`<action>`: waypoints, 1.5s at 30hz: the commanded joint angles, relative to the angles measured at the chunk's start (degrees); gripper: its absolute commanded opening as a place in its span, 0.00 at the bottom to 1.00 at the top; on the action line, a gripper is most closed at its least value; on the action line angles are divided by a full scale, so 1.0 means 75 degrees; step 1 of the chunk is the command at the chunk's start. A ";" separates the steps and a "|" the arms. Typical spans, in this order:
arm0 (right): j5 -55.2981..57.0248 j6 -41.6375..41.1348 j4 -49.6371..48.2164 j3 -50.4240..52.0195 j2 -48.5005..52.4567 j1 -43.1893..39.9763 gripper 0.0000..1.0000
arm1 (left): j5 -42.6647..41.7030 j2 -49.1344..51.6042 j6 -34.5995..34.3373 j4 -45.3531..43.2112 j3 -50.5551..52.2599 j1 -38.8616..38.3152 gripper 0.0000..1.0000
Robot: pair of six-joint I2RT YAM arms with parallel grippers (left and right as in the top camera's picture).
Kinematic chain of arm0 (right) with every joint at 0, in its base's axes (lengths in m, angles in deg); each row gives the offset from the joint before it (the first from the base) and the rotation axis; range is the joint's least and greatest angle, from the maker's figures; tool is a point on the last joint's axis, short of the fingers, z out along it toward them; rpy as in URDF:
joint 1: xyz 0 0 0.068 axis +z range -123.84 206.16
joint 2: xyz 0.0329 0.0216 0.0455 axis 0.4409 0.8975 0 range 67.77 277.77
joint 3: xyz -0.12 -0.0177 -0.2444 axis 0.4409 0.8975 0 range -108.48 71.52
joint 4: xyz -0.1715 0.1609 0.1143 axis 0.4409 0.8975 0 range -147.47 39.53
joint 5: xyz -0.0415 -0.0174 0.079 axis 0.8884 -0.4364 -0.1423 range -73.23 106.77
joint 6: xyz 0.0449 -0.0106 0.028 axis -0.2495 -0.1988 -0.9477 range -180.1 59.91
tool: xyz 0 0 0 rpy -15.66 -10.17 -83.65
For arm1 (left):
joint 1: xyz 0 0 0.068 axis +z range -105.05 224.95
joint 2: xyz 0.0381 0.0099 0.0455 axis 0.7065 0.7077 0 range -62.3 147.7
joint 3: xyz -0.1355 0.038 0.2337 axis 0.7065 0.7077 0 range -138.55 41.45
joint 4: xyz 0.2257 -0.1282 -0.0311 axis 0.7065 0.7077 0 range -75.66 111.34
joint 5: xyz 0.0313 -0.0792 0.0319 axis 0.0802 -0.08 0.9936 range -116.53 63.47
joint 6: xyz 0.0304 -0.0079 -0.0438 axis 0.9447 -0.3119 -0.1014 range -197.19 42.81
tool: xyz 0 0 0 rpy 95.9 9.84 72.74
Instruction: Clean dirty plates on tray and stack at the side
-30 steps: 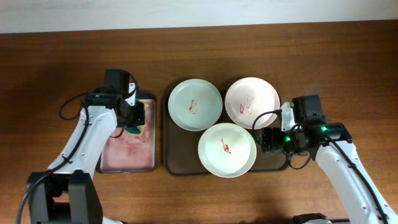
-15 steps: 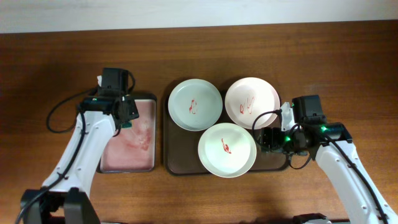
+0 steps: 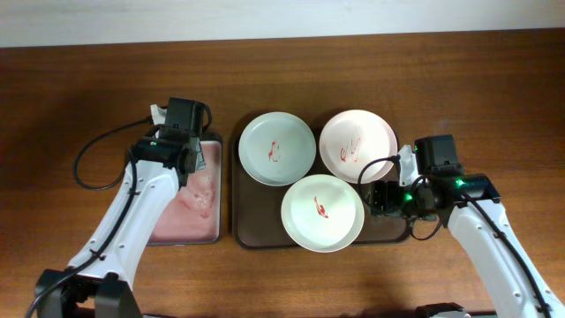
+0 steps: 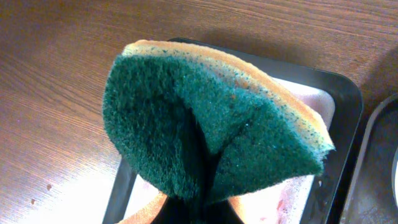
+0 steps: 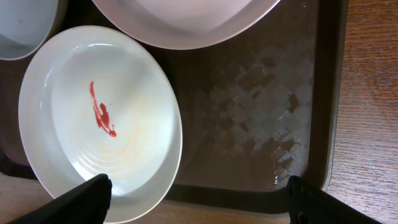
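Three dirty plates with red smears lie on the dark brown tray (image 3: 252,231): pale green (image 3: 276,147) at back left, pale pink (image 3: 357,145) at back right, whitish (image 3: 322,212) at front. My left gripper (image 3: 192,163) is shut on a green and yellow sponge (image 4: 211,134), held above the back of the small black tray (image 3: 185,225). My right gripper (image 3: 381,198) is open over the brown tray's right part, beside the whitish plate (image 5: 99,118). Its fingertips (image 5: 196,199) straddle that plate's right rim and bare tray (image 5: 261,106).
The small black tray with pinkish soapy inside (image 4: 345,106) lies left of the brown tray. Bare wooden table (image 3: 71,97) surrounds both. Black cables loop off both arms.
My left gripper with the sponge has lifted from the small tray and shifted back toward its rear corner. The right arm and the plates have not moved.
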 commanded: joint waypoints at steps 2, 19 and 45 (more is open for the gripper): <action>0.0015 0.0082 -0.0023 -0.0160 0.0017 0.0041 0.90 | 0.0192 -0.0137 -0.0111 0.0006 0.0067 -0.0017 0.00; 0.0015 0.0082 -0.0017 -0.0160 0.0017 0.0041 0.90 | -0.2247 0.0224 -0.0504 -0.0918 0.1766 -0.0017 0.00; -0.0851 0.0102 -0.0291 -0.0157 0.1341 0.0041 0.68 | -0.5249 -0.0047 0.0096 -0.1542 0.1003 -0.1329 0.00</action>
